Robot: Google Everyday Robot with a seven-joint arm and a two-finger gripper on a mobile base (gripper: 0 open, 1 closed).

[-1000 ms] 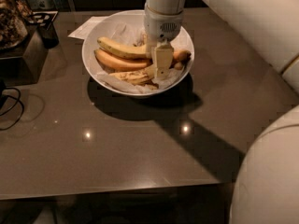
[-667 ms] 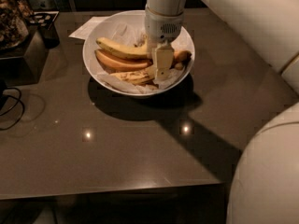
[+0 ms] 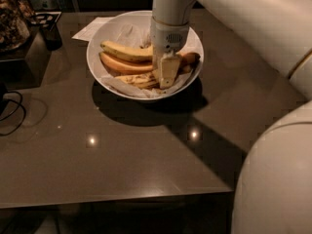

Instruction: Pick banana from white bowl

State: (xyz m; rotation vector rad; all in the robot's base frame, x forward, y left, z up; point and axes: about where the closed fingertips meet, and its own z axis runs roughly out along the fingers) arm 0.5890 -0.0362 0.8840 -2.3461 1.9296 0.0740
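The white bowl (image 3: 97, 67), lined with crumpled white paper, stands on the dark table toward the back. It holds three bananas. A cleaner yellow one (image 3: 124, 51) lies at the back and a smooth orange-tinted one (image 3: 119, 65) lies below it. The speckled dull-yellow banana (image 3: 132, 79) lies at the bowl's front, its right end hidden behind my gripper. My gripper (image 3: 166, 78) reaches straight down into the bowl's right half, right at the bananas' right ends. A brown banana tip (image 3: 191, 58) shows to its right.
A sheet of white paper (image 3: 91, 29) lies behind the bowl on the left. A dark box (image 3: 27, 57) and a small dark container (image 3: 50, 34) stand at the table's left, with a black cable (image 3: 13, 108) in front. The table's front edge (image 3: 122, 198) is near.
My gripper has sunk slightly lower into the bowl. The bananas and the bowl have not moved.
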